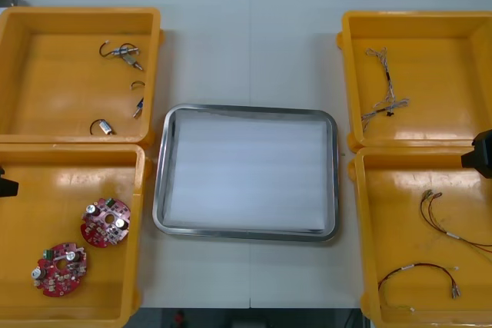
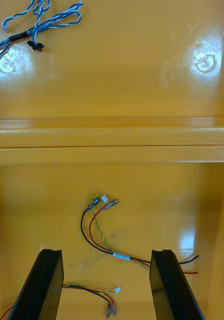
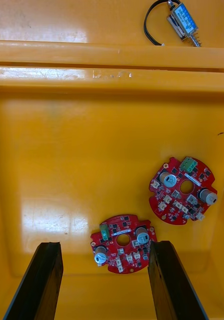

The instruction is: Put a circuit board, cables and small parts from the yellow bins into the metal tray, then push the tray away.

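Observation:
The metal tray [image 1: 160,190], white inside, lies between the yellow bins with nothing in it. Two round red circuit boards [image 1: 106,222] [image 1: 60,270] lie in the near left bin [image 1: 23,160]. My left gripper [image 3: 104,287] hovers open over that bin, and one board [image 3: 123,243] lies just beyond the gap between its fingers. The other board [image 3: 182,190] sits farther off, past one finger. My right gripper [image 2: 107,292] hangs open above the near right bin [image 1: 369,190], over red and yellow cables [image 2: 99,225]. A black part of each arm shows at the table's sides [image 1: 4,186] [image 1: 480,153].
The far left bin [image 1: 77,17] holds small metal parts [image 1: 123,53] with black leads. A twisted blue and white cable [image 1: 384,101] lies in the far right bin [image 1: 419,21]. Bin walls [image 3: 112,75] [image 2: 112,145] run across ahead of both grippers. Bare table lies beyond the tray.

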